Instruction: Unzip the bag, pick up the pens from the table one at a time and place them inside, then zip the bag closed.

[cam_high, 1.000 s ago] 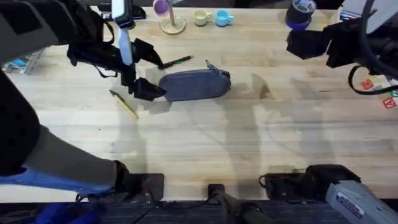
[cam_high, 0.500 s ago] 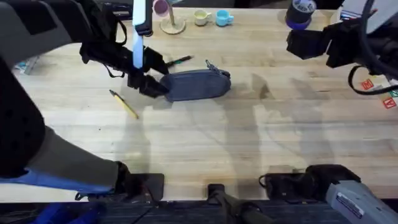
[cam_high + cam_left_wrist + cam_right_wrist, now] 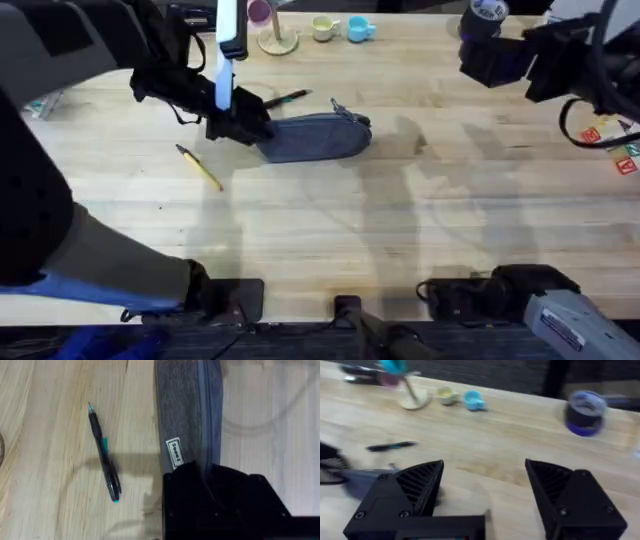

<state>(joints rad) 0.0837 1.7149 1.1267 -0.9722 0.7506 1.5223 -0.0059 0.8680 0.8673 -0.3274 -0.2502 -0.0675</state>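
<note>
On the desk (image 3: 400,230), slightly left of the middle, lay the bag (image 3: 315,136), its long axis running left to right with the zipper along its top. The left claw (image 3: 240,125) sat at the bag's left end. From overhead its fingers could not be told apart; the left wrist view showed the black fingers (image 3: 215,495) pressed together over the zipper line at the pouch's end, beside a small white label (image 3: 175,453), though whether they pinched the pull could not be told.

That wrist view also showed the black pen (image 3: 104,453) with green ends lying just beside the pouch, roughly parallel to it; overhead it lay behind the bag's left end, tilted. The yellow pen (image 3: 200,166) lay in front and left of the bag, slanting, apart from it.

High at the far right, the right claw (image 3: 485,490) hung spread wide, holding nothing. Bare desk stretched across the near and right parts. Along the far edge stood a small stand (image 3: 274,38), two cups (image 3: 342,28) and a blue tape roll (image 3: 483,22).
</note>
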